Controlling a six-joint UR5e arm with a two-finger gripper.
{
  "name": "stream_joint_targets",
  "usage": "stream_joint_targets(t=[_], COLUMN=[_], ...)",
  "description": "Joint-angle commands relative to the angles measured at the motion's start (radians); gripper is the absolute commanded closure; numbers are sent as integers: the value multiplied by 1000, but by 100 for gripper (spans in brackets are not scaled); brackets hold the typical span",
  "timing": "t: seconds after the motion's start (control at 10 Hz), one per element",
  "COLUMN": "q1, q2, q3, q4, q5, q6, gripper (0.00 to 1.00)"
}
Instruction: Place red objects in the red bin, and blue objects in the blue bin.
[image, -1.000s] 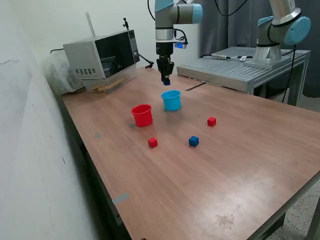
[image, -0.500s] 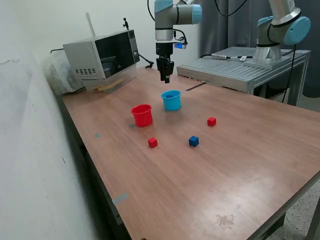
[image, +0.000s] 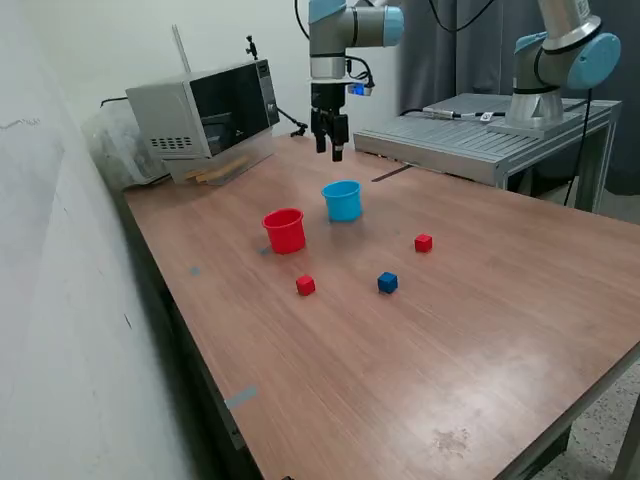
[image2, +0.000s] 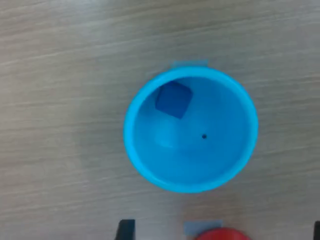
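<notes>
While the arm hangs over the far part of the wooden table (image: 420, 340), the claw (image: 330, 150) points straight down, above the blue bin (image: 342, 201) and not touching it. In the exterior view the two fingers stand apart with a gap between them, and nothing is between them; one fingertip (image: 338, 153) appears lower than the other. In the wrist view only two dark finger ends show at the edge of the picture, one of them (image2: 126, 230) clearly, well apart from each other, and the space between them holds nothing. So the claw is spread and empty.

Directly under the claw, the blue bin (image2: 191, 131) stands upright with its mouth open to the camera. Inside it lies one blue cube (image2: 173, 99), close against the inner wall, a little tilted. A small dark dot is on the bottom of the bin.

Just beside the blue bin, and lower than the claw toward the exterior view's left, stands the red bin (image: 284, 230), upright; its rim (image2: 222, 234) also shows at the edge of the wrist view. I cannot tell what is inside it.

Farther from the claw, toward the near side of the table, three cubes lie on the wood, well apart from each other: a red cube (image: 305, 285) in front of the red bin, a second blue cube (image: 387, 283) beside it, and another red cube (image: 423, 243) toward the exterior view's right.

To the left of the claw in the exterior view, a microwave (image: 205, 115) sits at the table's far edge.
</notes>
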Motion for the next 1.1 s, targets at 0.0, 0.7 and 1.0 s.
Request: stream_joint_targets(t=[0.0,0.7,1.0], q1=[131,541,586], q2=[-86,-208,31], q3=[-2,-195,-347], q4=[69,271,246], q5=[1,8,21], q6=[0,47,55], gripper=[0,0,0])
